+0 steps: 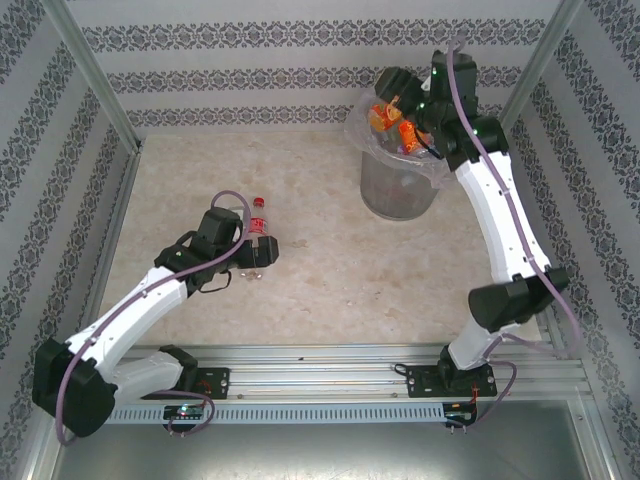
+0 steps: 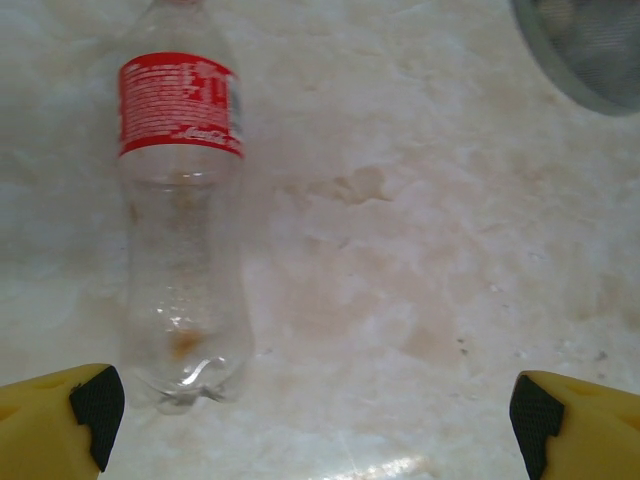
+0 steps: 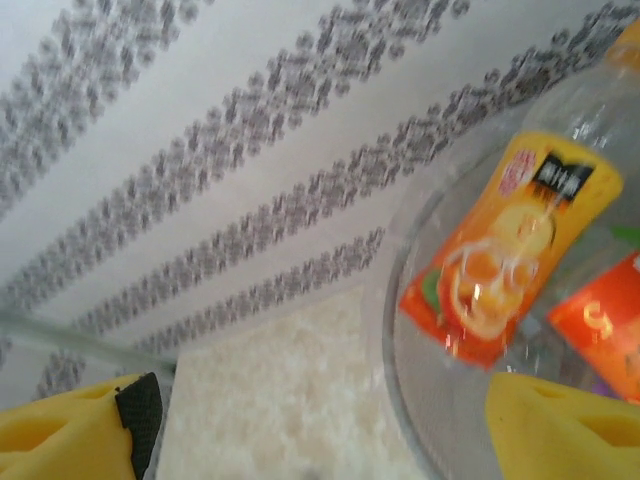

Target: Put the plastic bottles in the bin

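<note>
While hovering low over the table (image 1: 330, 270), holds the left gripper (image 2: 320, 420) wide open above 1 red-labelled bottle (image 2: 180, 230) lying there, ungripped. Poises the right gripper (image 3: 320, 430), jaws apart and empty, above the bin (image 1: 398, 195), orange-labelled bottles (image 3: 500, 250) inside.

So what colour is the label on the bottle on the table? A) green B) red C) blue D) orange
B: the bottle lying on the table has a red label wrapped around it near the top.
</note>
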